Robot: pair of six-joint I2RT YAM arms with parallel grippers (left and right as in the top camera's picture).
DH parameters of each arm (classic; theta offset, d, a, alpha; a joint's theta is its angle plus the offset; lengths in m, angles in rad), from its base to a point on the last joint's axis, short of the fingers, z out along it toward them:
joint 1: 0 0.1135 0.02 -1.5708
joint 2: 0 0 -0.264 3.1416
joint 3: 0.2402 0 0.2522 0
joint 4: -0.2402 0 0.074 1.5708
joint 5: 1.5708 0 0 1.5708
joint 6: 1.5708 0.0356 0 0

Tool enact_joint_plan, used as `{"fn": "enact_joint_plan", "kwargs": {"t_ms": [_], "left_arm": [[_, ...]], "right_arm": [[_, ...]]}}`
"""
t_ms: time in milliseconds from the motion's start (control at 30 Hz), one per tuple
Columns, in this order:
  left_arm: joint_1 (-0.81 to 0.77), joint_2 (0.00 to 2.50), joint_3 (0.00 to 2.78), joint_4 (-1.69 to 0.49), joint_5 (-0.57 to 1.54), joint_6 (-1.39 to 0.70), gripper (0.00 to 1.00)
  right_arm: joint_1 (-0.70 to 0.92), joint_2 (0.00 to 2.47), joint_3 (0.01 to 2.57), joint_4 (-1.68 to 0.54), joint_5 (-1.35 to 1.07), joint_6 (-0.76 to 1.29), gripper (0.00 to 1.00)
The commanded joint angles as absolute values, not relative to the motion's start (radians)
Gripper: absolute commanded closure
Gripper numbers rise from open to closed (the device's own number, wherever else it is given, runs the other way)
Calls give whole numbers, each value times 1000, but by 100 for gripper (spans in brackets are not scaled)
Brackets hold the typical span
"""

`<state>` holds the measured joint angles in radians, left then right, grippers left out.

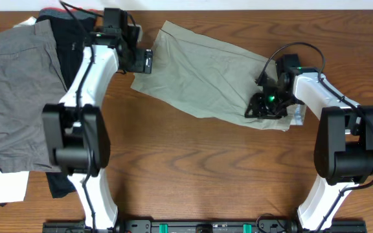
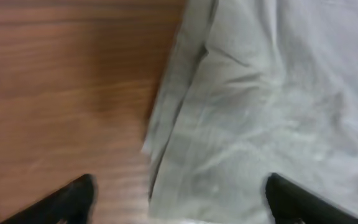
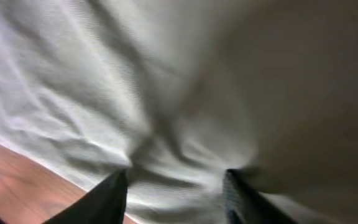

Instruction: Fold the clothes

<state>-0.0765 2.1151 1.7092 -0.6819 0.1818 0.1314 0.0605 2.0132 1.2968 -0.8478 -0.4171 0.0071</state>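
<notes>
Overall: shorts [image 1: 206,71] lay spread on the table [image 1: 193,168], slanting from the far left down toward the right arm, between the two arms.
Other items: grey shorts [image 1: 18,97] and black garment [image 1: 67,32] were heaped at the left, well apart from the work.
Left gripper [image 2: 179,202]: fingers were spread wide. They hung over the left edge of the shorts, one finger above bare wood and one above cloth, with nothing between them.
Right gripper [image 3: 176,183]: fingers were parted, with the tips down on the cloth at the right end. A pucker of cloth was gathered between them, but no firm pinch was evident.
Step in hand: judged to be a regrip between folds. Each arm was at one end of the shorts, and neither was carrying cloth.
Condition of cloth: wrinkled at the right end. The doubled hem at the left edge was slightly lifted.
Next move calls for: each gripper to close on its own end and catch every layer there. Both ends should then lift together and carry across evenly.
Risk: a single-layer pinch would let the lower cloth drag and skew the fold.
</notes>
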Motion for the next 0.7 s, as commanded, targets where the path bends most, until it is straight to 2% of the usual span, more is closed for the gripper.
{"fn": "enact_joint_plan", "kwargs": {"t_ms": [0,67,100,167,200,333,667], "left_arm": [[-75,2155,1696,-667,276,190,43],[-75,2171,1696,-669,284,177,69],[-75,2179,1694,-670,284,169,76],[-75,2190,1694,-681,284,151,81],[-76,2196,1694,-692,284,149,88],[-77,2211,1689,-725,284,149,94],[-77,2255,1665,-777,270,118,94]], "right_arm": [[52,2065,1325,-831,-323,-1,51],[52,2065,1369,-851,-323,-1,56],[52,2065,1392,-863,-323,-1,58],[52,2064,1436,-884,-323,-1,61],[52,2065,1459,-894,-323,-1,62],[52,2064,1542,-931,-327,-1,63],[51,2064,1686,-993,-326,-2,60]]}}
